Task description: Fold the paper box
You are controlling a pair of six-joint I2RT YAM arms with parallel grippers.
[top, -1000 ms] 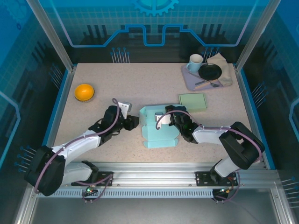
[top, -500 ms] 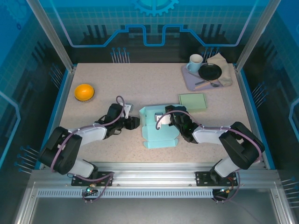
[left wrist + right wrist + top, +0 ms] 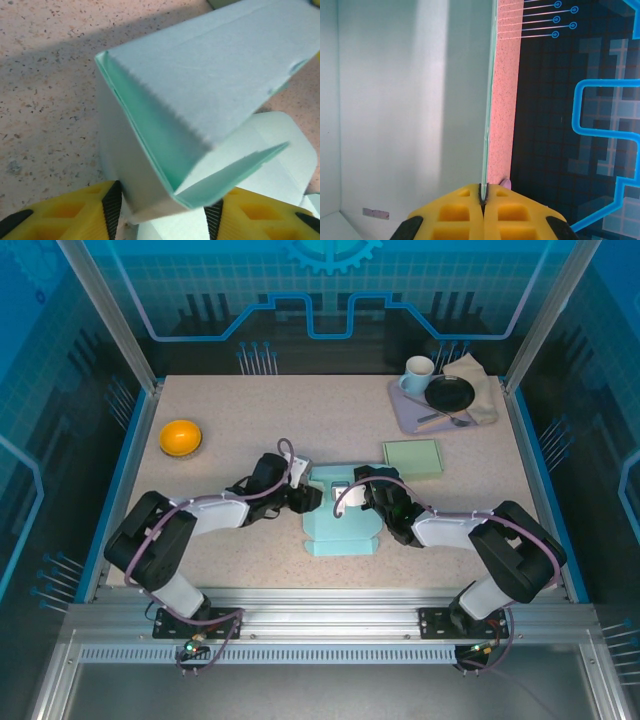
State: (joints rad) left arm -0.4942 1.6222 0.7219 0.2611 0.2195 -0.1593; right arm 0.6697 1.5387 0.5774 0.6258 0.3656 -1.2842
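The pale teal paper box (image 3: 340,525) lies partly folded on the table between my two grippers. My left gripper (image 3: 306,496) is at its left side. In the left wrist view its yellow fingers (image 3: 65,215) stand apart, open, on either side of a folded corner of the box (image 3: 210,75), close against both pads. My right gripper (image 3: 366,490) is at the box's upper right part. In the right wrist view it (image 3: 483,192) is shut on the thin edge of an upright box wall (image 3: 410,100).
An orange bowl (image 3: 181,436) sits at the far left. A flat green closed box lies just behind the right gripper. At the back right a pale purple tray (image 3: 405,405) holds a mug (image 3: 418,371), a black plate (image 3: 450,393) and a cloth (image 3: 480,380).
My left arm has swung right from open table to the box's left side and its jaws have narrowed a little around a folded corner. The box's left flap has folded in. The right gripper has stayed put.
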